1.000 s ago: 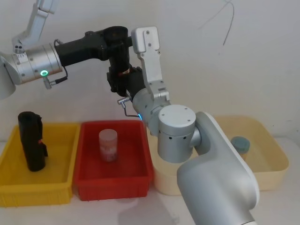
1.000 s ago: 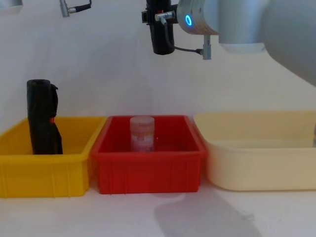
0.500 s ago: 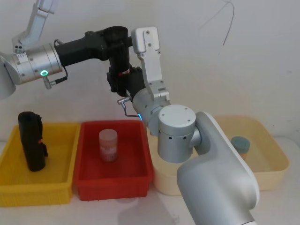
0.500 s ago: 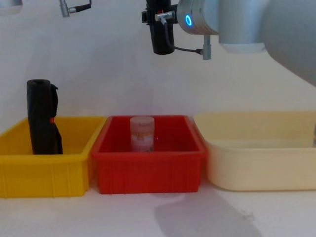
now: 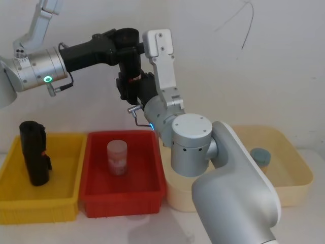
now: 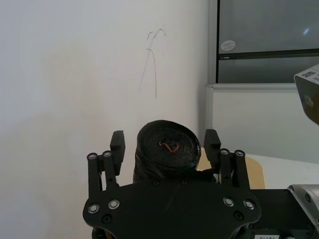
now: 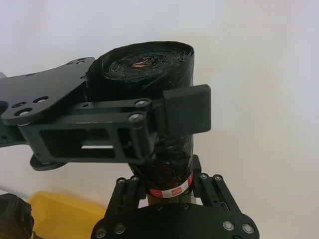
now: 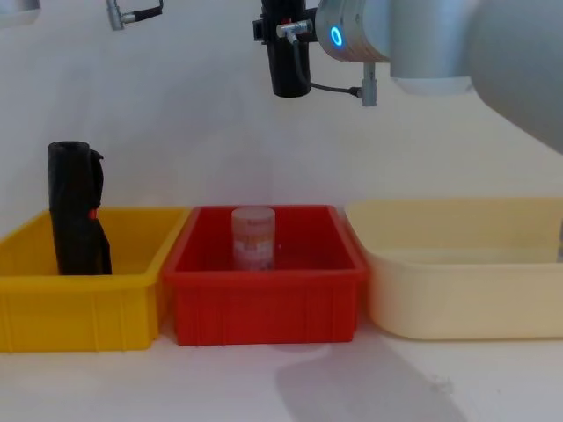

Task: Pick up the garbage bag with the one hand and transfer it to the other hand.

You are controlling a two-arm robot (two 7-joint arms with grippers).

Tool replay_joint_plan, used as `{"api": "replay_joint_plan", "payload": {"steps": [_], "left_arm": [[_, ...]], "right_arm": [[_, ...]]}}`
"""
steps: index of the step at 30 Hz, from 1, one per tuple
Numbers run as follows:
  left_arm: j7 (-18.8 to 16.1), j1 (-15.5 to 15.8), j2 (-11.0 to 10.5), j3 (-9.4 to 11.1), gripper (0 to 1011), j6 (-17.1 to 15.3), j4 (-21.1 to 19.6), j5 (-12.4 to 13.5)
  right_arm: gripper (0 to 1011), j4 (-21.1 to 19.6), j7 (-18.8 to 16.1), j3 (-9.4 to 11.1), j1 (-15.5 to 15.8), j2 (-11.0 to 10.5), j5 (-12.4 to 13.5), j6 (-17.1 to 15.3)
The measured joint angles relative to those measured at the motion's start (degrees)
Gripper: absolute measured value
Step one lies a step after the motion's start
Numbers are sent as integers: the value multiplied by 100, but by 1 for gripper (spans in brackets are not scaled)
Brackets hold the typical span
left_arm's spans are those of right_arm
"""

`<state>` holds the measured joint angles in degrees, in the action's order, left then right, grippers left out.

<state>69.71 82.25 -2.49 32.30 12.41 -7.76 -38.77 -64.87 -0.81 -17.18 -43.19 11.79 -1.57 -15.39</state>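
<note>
We have two silver-grey arms with smooth, rounded housings. Our left arm (image 5: 38, 71) carries a green light ring on its round joint, with a thin black cable looping out at about 5 o'clock from it, and runs on into a matte black forearm. Our right arm (image 5: 223, 173) is bulkier, its joint lit by a blue ring (image 8: 335, 35), a small metal plug and dark cable hanging beside it. The left gripper (image 6: 167, 149) and the right gripper (image 7: 167, 186) are flat black plates studded with round silver screws.
</note>
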Motion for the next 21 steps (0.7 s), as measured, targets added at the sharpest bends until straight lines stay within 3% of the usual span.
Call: {"api": "replay_joint_plan", "payload": {"steps": [4, 21], "left_arm": [[-1, 0, 0, -1, 1001, 0, 0, 0], [-1, 0, 0, 0, 1001, 0, 0, 0]], "right_arm": [[488, 17, 73, 15, -13, 5, -48, 46], [488, -73, 741, 297, -9, -115, -358, 136]]}}
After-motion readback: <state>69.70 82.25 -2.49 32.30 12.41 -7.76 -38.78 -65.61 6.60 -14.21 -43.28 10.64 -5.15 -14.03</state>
